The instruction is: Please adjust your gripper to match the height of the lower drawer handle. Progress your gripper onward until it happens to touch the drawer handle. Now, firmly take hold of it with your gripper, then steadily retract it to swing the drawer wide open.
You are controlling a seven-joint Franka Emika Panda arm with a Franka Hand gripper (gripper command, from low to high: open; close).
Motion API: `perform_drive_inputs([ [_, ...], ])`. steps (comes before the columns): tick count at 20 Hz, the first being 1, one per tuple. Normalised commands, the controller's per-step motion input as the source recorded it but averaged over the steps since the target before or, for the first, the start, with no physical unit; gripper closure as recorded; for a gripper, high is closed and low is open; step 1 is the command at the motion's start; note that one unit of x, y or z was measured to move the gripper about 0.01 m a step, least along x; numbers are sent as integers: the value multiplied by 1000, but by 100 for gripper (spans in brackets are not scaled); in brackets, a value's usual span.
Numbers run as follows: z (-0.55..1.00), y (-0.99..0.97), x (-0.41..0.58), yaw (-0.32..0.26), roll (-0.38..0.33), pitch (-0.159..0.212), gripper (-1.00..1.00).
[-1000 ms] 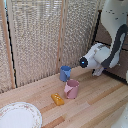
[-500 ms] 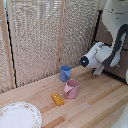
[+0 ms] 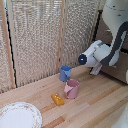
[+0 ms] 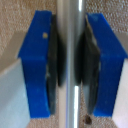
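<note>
Claw has closed since earlier; arm stays at the cabinet. Plate (image 3: 19,115) far left on wooden tabletop (image 3: 95,107), then orange block (image 3: 57,99), blue cup (image 3: 65,73), pink cup (image 3: 72,89). Claw (image 4: 70,64) clamps the drawer handle (image 4: 70,35) on the exterior view's right. Woven screen behind.

A blue cup (image 3: 65,73) stands on the wooden bench (image 3: 95,105) near a woven reed screen (image 3: 40,35), with a pink cup (image 3: 72,88) just in front of it. A small orange object (image 3: 58,99) lies beside the pink cup, and a white patterned plate (image 3: 19,116) sits well apart toward the exterior view's left.
</note>
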Motion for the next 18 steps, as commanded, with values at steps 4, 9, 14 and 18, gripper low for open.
perform_drive_inputs([
  [4,253,716,306,-39,223,70,100],
  [9,217,734,294,-26,213,90,100],
  [14,26,293,167,15,16,37,-100],
  [18,296,48,81,48,83,3,-100],
])
